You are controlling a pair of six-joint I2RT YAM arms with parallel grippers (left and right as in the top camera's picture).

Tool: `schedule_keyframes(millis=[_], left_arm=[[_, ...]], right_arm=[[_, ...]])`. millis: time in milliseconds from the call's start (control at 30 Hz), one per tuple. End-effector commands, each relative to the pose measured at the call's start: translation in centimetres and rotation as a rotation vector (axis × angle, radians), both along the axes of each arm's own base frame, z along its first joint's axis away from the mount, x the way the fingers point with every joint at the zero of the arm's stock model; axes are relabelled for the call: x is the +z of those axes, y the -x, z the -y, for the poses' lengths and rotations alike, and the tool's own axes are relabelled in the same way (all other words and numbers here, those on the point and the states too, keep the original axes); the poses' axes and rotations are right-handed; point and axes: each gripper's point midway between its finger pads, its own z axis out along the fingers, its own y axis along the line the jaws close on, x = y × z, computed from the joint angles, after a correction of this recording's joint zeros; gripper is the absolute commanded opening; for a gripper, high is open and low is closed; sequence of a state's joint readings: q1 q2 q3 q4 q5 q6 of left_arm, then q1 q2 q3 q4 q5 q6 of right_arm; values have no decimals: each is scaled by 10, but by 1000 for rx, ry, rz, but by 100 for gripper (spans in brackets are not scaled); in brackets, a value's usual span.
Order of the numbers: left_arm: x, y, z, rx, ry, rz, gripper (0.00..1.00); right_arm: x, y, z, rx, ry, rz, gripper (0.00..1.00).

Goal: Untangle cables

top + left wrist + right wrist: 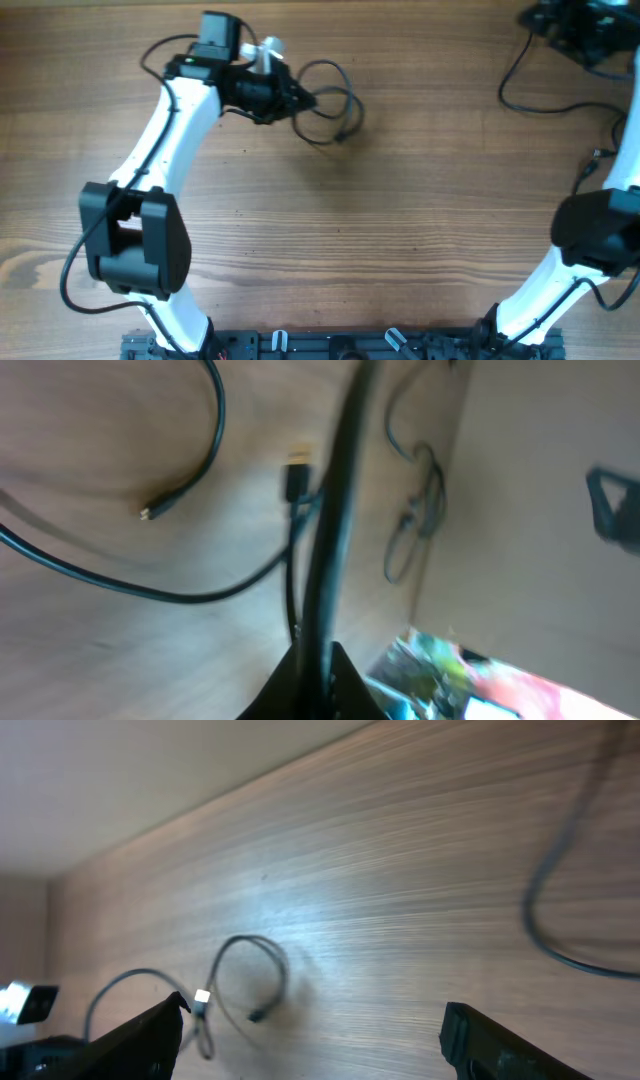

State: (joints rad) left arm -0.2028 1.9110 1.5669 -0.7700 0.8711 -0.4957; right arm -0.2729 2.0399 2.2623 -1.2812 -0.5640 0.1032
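A thin black cable [335, 100] hangs in loose loops over the table's far middle. My left gripper [303, 100] is at the loops' left edge. In the left wrist view the left gripper [318, 658] is shut on one black strand [335, 510] that runs straight up from the fingertips. A loose plug end [150, 512] and a flat plug [297, 470] hang above the wood beyond. A second cable [508, 95] curves at the far right below my right gripper [565, 25]. In the right wrist view the right gripper [315, 1030] is open and empty, with that cable [545, 920] at the right.
The wooden table [400, 220] spans the view. The far looped cable [250, 982] also shows small in the right wrist view. A black rail [350, 345] runs along the front edge. The table's far edge meets a pale wall [150, 780].
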Motion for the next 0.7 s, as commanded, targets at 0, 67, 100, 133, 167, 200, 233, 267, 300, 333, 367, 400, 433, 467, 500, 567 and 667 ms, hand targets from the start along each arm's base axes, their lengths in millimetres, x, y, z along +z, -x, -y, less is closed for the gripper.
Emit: schedule_keyframes(millis=[0, 67, 100, 133, 167, 200, 233, 267, 300, 333, 367, 400, 433, 467, 500, 567, 667], left_arm=[[18, 17, 26, 24, 93, -152, 100], [17, -1, -4, 104, 86, -142, 100], [11, -11, -24, 163, 54, -141, 100], [5, -17, -39, 211, 16, -139, 100], [-2, -22, -54, 259, -33, -144, 100], [-15, -25, -75, 327, -120, -156, 100], [-31, -24, -102, 403, -244, -184, 100], [-44, -20, -122, 456, -354, -204, 100], [-53, -17, -139, 495, -456, -212, 100], [-57, -15, -149, 517, -513, -213, 100], [-58, -15, -154, 529, -543, -208, 100], [-59, -16, -158, 538, -561, -203, 100], [-59, -17, -159, 541, -565, -198, 100], [-59, -17, -159, 541, -566, -198, 100], [-59, -17, -159, 542, -566, -198, 100], [-59, -17, -159, 542, -568, -198, 100], [-59, -17, -159, 542, -568, -198, 100]], right_arm=[[10, -1, -34, 78, 49, 35, 85], [0, 6, -54, 83, 80, -31, 85], [-4, 11, -61, 97, 87, -56, 85], [-7, 13, -69, 108, 87, -74, 85], [-13, 16, -77, 113, 91, -98, 85], [-23, 19, -90, 115, 103, -137, 85], [-36, 24, -102, 123, 115, -180, 85], [-48, 30, -117, 158, 119, -209, 85], [-58, 36, -131, 183, 126, -239, 85], [-67, 39, -138, 184, 137, -261, 85], [-76, 41, -146, 197, 151, -273, 85], [-88, 43, -160, 238, 161, -274, 85], [-104, 46, -180, 354, 203, -235, 83], [-112, 46, -188, 423, 244, -204, 80], [-120, 46, -191, 444, 286, -191, 80], [-140, 45, -194, 486, 389, -165, 78], [-168, 47, -204, 525, 418, -148, 72]])
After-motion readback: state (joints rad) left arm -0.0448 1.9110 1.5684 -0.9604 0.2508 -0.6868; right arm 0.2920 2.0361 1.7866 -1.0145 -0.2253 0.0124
